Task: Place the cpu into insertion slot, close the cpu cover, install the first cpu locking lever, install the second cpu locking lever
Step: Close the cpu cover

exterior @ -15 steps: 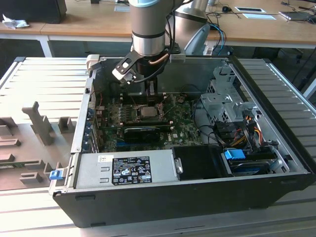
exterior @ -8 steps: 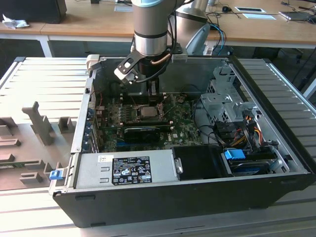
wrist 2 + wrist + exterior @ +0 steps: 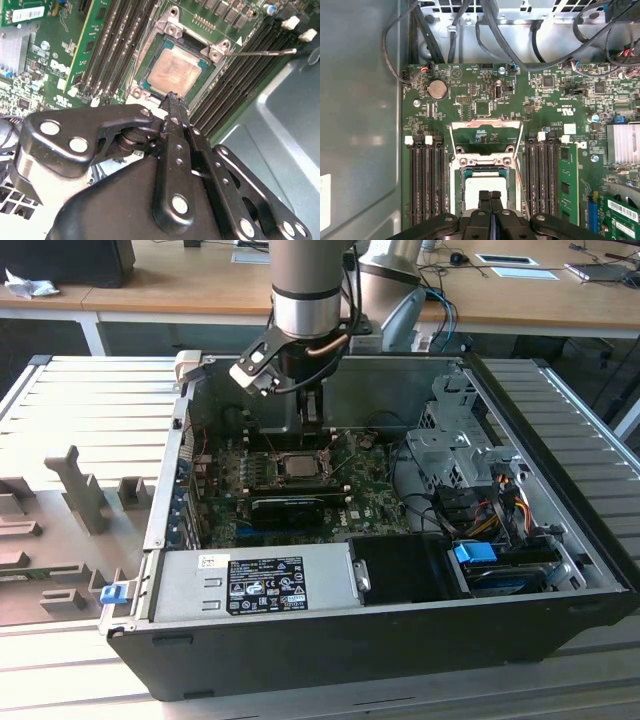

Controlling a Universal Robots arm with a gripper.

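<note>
Fingers [image 3: 484, 202]: pressed together, gripping nothing; the gripper [image 3: 172, 96] tip hovers over the cpu's nearest edge.
cpu [image 3: 175, 75]: just ahead of the fingertips, flat in the slot [image 3: 136, 91], apparently seated.
Cover [image 3: 486, 126]: beyond the cpu, seemingly swung up and open, which leaves the chip bare.
Lever [image 3: 260, 51]: unlatched, sticking out to one side.
Room: memory slots [image 3: 427, 185] crowd both flanks, with the case wall [image 3: 360, 125] farther out; it is free above.
</note>
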